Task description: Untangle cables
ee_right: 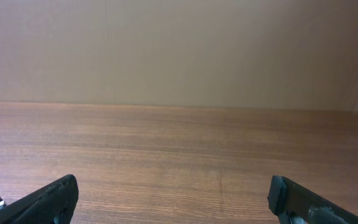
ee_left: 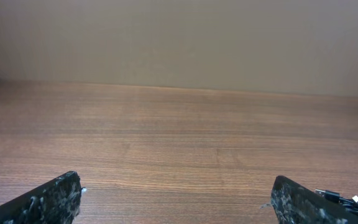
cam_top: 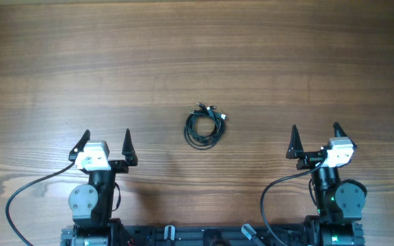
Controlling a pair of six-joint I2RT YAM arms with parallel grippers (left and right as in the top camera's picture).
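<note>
The cables lie as a small coiled bundle of thin black cords with small plug ends on the wooden table, midway between the two arms. A bit of the bundle shows at the lower right edge of the left wrist view. My left gripper is open and empty, to the left of the bundle and nearer the front edge; its fingers frame bare wood. My right gripper is open and empty, to the right of the bundle; its fingers also frame bare wood.
The wooden table stretches far beyond the bundle. A plain beige wall stands behind the table's far edge. Thin black wires loop from each gripper toward the front edge.
</note>
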